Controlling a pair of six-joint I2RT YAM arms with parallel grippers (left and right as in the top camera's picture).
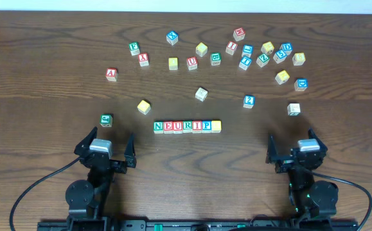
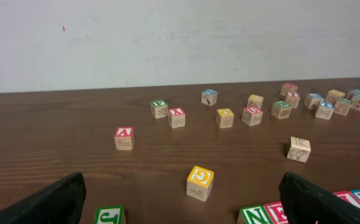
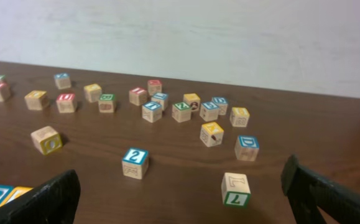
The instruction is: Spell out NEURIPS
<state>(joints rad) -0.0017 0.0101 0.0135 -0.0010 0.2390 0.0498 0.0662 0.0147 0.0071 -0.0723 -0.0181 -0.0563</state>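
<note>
Seven cubes sit touching in a row (image 1: pixel 187 126) on the surface (image 1: pixel 44 96), reading NEURIP, then a yellow-faced cube (image 1: pixel 216 126) whose letter I cannot read; the spelling looks finished. Nearer the robot, the left fingers (image 1: pixel 130 151) and right fingers (image 1: pixel 270 146) gape wide, holding nothing

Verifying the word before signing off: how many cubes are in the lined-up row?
7, touching in one row, left to right: green N, red E, red U, green R, red I, blue P, then a yellow-topped cube, letter unreadable. None appears hidden.
</note>
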